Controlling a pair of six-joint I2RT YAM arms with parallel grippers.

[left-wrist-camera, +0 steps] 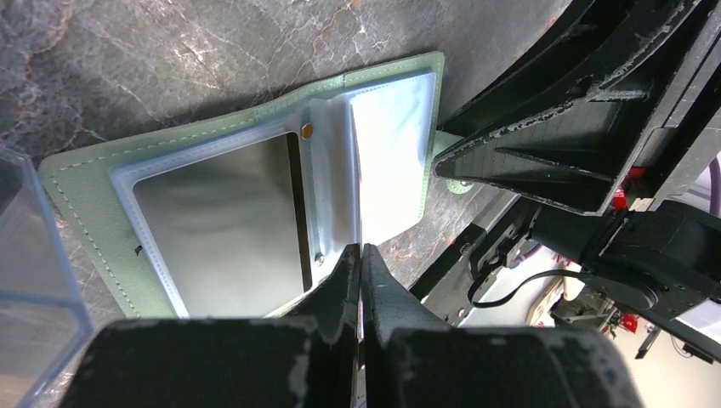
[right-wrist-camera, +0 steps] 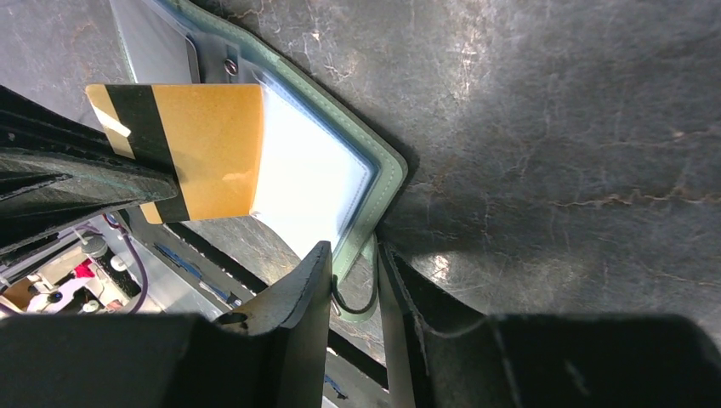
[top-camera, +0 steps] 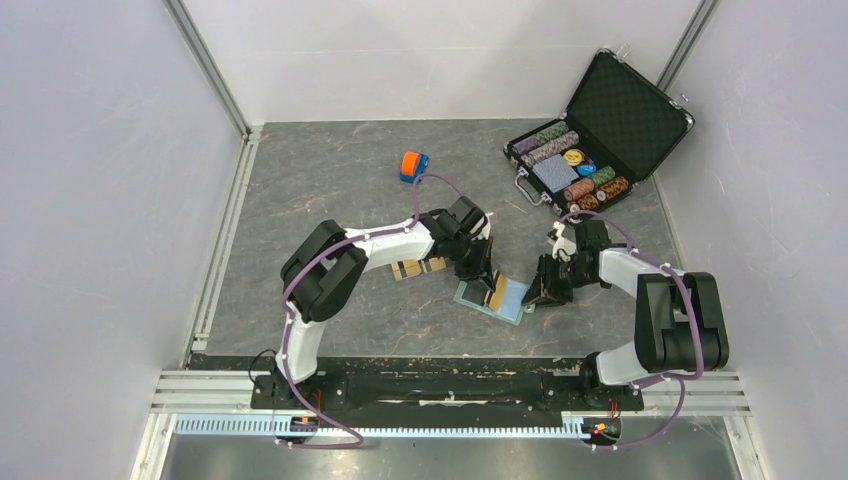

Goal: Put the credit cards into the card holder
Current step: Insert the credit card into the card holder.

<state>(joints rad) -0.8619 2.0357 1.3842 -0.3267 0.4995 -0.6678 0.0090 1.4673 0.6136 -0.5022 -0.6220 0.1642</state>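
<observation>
The sage-green card holder (top-camera: 512, 299) lies open on the table, pale blue inside with clear pockets. A glossy dark card (left-wrist-camera: 221, 221) sits in its left pocket. My left gripper (top-camera: 489, 283) is shut on an orange-gold credit card (right-wrist-camera: 204, 144) with a black stripe and holds it upright over the holder's (left-wrist-camera: 85, 195) right pocket (left-wrist-camera: 391, 144). My right gripper (top-camera: 541, 294) is closing on the snap tab (right-wrist-camera: 357, 293) at the holder's (right-wrist-camera: 387, 183) right edge. More cards lie in the clear tray (top-camera: 420, 268).
A corner of the clear plastic tray (left-wrist-camera: 34, 280) is close to the holder's left side. The orange-and-blue toy car (top-camera: 413, 165) stands at the back. The open black chip case (top-camera: 600, 135) is at the back right. White walls enclose the table.
</observation>
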